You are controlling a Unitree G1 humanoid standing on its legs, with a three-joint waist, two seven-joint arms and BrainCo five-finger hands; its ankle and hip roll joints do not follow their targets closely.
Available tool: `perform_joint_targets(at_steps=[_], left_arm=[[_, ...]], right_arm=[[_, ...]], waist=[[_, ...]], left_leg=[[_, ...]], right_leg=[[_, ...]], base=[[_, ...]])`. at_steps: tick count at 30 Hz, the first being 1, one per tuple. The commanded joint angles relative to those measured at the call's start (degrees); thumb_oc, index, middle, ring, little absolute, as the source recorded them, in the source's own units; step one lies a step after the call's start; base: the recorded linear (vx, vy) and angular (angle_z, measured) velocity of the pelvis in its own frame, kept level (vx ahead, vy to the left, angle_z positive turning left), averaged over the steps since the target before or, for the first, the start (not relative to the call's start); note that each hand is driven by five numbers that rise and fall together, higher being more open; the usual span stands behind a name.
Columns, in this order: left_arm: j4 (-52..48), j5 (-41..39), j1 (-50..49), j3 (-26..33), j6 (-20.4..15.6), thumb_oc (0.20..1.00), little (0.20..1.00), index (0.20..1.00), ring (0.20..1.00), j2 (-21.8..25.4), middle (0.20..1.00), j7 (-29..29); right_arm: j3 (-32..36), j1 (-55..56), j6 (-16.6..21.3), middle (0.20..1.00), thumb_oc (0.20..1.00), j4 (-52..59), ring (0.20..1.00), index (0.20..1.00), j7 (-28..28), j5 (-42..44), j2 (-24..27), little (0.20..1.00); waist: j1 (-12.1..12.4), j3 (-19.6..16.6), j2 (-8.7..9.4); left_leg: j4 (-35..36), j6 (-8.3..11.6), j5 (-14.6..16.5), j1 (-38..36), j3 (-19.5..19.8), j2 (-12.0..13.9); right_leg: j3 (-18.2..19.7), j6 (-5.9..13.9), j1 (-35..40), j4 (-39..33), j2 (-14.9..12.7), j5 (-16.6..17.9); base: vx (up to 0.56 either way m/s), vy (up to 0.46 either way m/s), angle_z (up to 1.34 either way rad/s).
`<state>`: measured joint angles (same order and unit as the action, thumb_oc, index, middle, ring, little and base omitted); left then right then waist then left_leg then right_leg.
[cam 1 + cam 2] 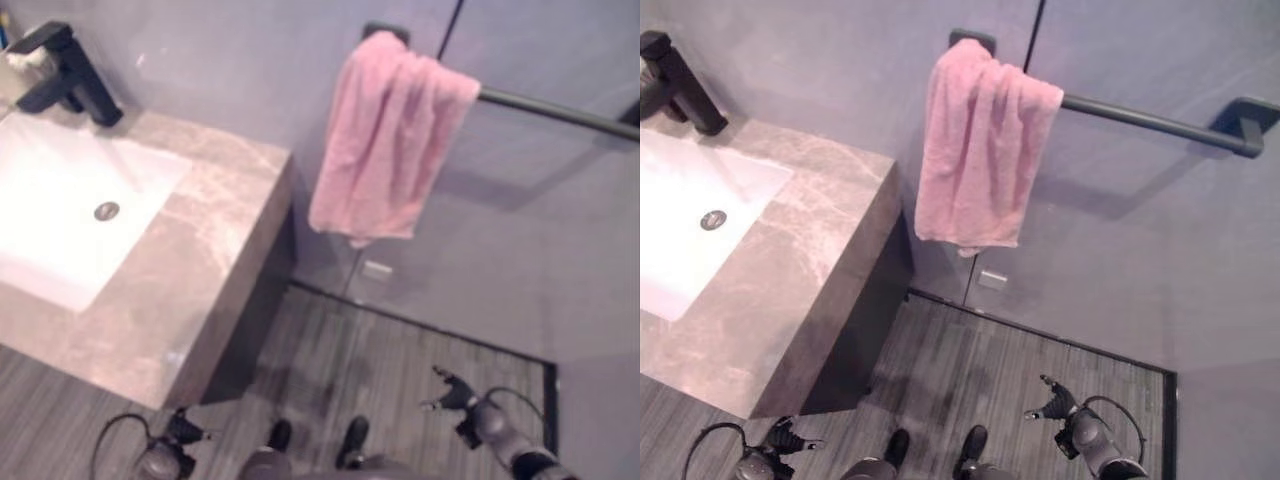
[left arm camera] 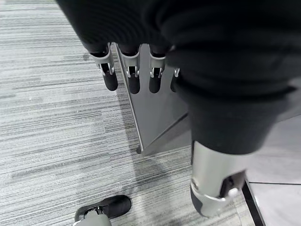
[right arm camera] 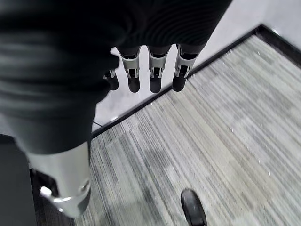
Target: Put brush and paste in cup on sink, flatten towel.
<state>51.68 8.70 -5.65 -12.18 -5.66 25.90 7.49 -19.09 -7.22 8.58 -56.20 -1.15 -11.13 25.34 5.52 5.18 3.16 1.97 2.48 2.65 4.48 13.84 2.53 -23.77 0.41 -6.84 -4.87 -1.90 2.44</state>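
- Hanging bunched over the near end of the dark wall rail [image 1: 1160, 122], pink towel [image 1: 978, 150]; long axis vertical, folds gathered toward the sink side, lower edge falling free well above the floor [image 1: 1040, 380].
- Running level along the wall away from the sink, rail's long axis; most of its length bare beyond the towel, so flattening judged to mean drawing the cloth sideways along that bare stretch.
- Lying low at the lower right of the head views, right hand [image 1: 1052, 400]; fingers [image 3: 155, 77] straight and relaxed in the wrist view, holding nothing. Towel up and forward of it, slightly toward the robot's left.
- Lying low at the lower left beside the vanity's dark side panel [image 2: 155, 113], left hand [image 1: 785, 437]; fingers [image 2: 134, 77] likewise loosely extended, empty.
- Judged nearer to the towel and rail: right hand; left hand nearer the marble counter [image 1: 210, 230] with its white sink [image 1: 60, 200] and black faucet [image 1: 65, 75].
- Brush, paste and cup: not made out on the visible part of the counter.
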Motion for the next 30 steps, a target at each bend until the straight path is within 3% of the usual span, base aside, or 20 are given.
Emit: perform_joint_targets(at_steps=[1,5,6,7,8,10,13,14,15,16,18,22,30], left_arm=[[-3.0,-0.3,5.7,0.0,-3.5,1.0,1.0,1.0,1.0,-0.6,1.0,0.0],[-2.7,0.0,5.8,0.7,-3.5,1.0,1.0,1.0,1.0,-0.3,1.0,0.6],[-3.7,0.7,6.1,0.6,-3.2,1.0,1.0,1.0,1.0,-0.2,1.0,0.5],[-3.7,0.7,6.1,0.5,-3.2,1.0,1.0,1.0,1.0,-0.2,1.0,0.5],[-5.3,1.3,6.2,0.4,-3.0,1.0,1.0,1.0,1.0,-0.4,1.0,0.2],[-8.0,0.8,5.8,0.3,-2.8,1.0,1.0,1.0,1.0,-0.5,1.0,-0.5],[-14.3,-0.1,3.8,-2.7,-3.4,1.0,1.0,1.0,1.0,0.0,1.0,-5.0],[-19.0,-1.9,2.4,-4.9,-3.4,1.0,1.0,1.0,1.0,0.5,1.0,-8.3],[-19.3,-2.0,2.2,-4.9,-3.2,1.0,1.0,1.0,1.0,0.7,1.0,-8.4],[-22.2,-3.0,1.6,-6.7,-3.6,1.0,1.0,1.0,1.0,1.1,1.0,-10.3],[-23.4,-3.6,1.7,-7.8,-3.6,1.0,1.0,1.0,1.0,1.4,1.0,-11.5],[-24.7,-4.4,2.5,-9.5,-3.1,1.0,1.0,1.0,1.0,1.0,1.0,-12.7],[-26.0,-5.2,2.9,-7.0,-2.4,1.0,1.0,1.0,1.0,-0.3,1.0,-9.5]], right_arm=[[0.8,1.3,1.5,1.0,1.0,6.4,1.0,1.0,-0.7,1.3,4.6,1.0],[1.4,2.7,1.6,1.0,1.0,9.1,1.0,1.0,-0.7,1.0,5.7,1.0],[2.5,3.6,1.7,1.0,1.0,9.5,1.0,1.0,-1.2,1.4,6.0,1.0],[2.5,3.6,1.7,1.0,1.0,9.5,1.0,1.0,-1.2,1.4,6.0,1.0],[3.1,4.6,1.8,1.0,1.0,10.1,1.0,1.0,-1.3,1.3,6.3,1.0],[3.4,4.8,1.7,1.0,1.0,9.5,1.0,1.0,-1.5,1.2,6.2,1.0],[3.1,4.3,1.3,1.0,1.0,7.1,1.0,1.0,-1.3,1.1,5.9,1.0],[2.7,3.5,1.1,1.0,1.0,5.7,1.0,1.0,-1.0,1.3,5.5,1.0],[2.7,3.5,1.1,1.0,1.0,5.7,1.0,1.0,-1.0,1.3,5.5,1.0],[1.2,2.0,1.0,1.0,1.0,4.5,1.0,1.0,-0.6,1.3,4.7,1.0],[-0.2,1.2,1.1,1.0,1.0,3.8,1.0,1.0,-0.2,0.8,4.0,1.0],[-1.4,0.7,0.6,1.0,1.0,3.4,1.0,1.0,0.5,0.5,1.5,1.0],[-3.0,3.5,-0.1,1.0,1.0,5.2,1.0,1.0,1.4,-0.7,-0.8,1.0]], waist=[[-2.5,-0.8,-0.63],[-3.1,-1.4,-0.52],[-4.0,-1.4,-0.46],[-4.0,-1.4,-0.44],[-4.6,-1.4,-0.46],[-4.3,-1.3,-0.38],[-3.1,-1.0,-0.31],[-2.4,-1.0,-0.63],[-2.4,-1.0,-0.62],[-1.6,-0.6,-0.71],[-1.5,-0.9,-1.02],[-2.3,-2.7,-1.86],[-2.7,-4.0,-2.91]], left_leg=[[3.0,2.27,-8.8,2.3,-8.0,6.1],[3.0,3.7,-10.4,3.0,-10.6,6.8],[3.0,3.36,-10.8,3.5,-14.4,7.1],[3.0,3.35,-10.8,3.5,-14.5,7.1],[3.0,2.66,-9.7,3.4,-18.9,6.6],[2.7,2.39,-8.8,2.8,-19.9,5.9],[-2.2,1.03,-4.6,4.1,-15.4,2.8],[-4.4,-0.46,-1.0,4.6,-12.3,-0.5],[-4.8,-0.54,-0.7,4.7,-12.3,-0.5],[-6.0,-1.4,-0.3,6.2,-8.5,-3.1],[-5.6,-2.04,0.9,5.8,-7.5,-3.9],[-1.3,-2.72,-0.3,2.0,-7.7,-3.6],[3.0,-3.17,-1.1,-1.6,-8.2,-3.1]], right_leg=[[-1.8,2.87,0.2,7.4,-0.8,-8.9],[-1.4,2.34,0.5,5.1,0.5,-8.5],[-1.9,2.1,0.9,4.1,0.7,-8.4],[-1.8,2.1,0.9,4.0,0.7,-8.4],[-2.3,2.16,1.3,2.9,0.6,-8.2],[-2.4,2.13,1.7,2.5,0.5,-8.0],[-0.8,1.96,2.1,2.8,0.4,-7.8],[0.7,2.11,2.2,3.3,0.2,-7.9],[0.7,2.17,2.2,3.4,0.1,-7.9],[1.6,1.73,1.6,4.5,-0.2,-7.5],[2.4,1.86,1.4,5.6,-0.4,-8.1],[3.2,1.88,2.8,5.9,-0.4,-8.5],[3.9,2.17,4.3,5.1,-0.3,-8.6]], base=[[0.09,-0.188,0.01],[0.06,-0.133,0.1],[0.05,-0.131,-0.11],[0.05,-0.123,-0.02],[0.04,-0.059,0.11],[0.04,-0.045,0.21],[0.03,0.01,0.02],[0.03,0.077,-0.26],[-0.03,0.122,-0.22],[-0.05,0.068,-0.2],[0.03,0.104,-0.33],[0.07,0.081,-0.42],[0.03,0.029,-0.1]])
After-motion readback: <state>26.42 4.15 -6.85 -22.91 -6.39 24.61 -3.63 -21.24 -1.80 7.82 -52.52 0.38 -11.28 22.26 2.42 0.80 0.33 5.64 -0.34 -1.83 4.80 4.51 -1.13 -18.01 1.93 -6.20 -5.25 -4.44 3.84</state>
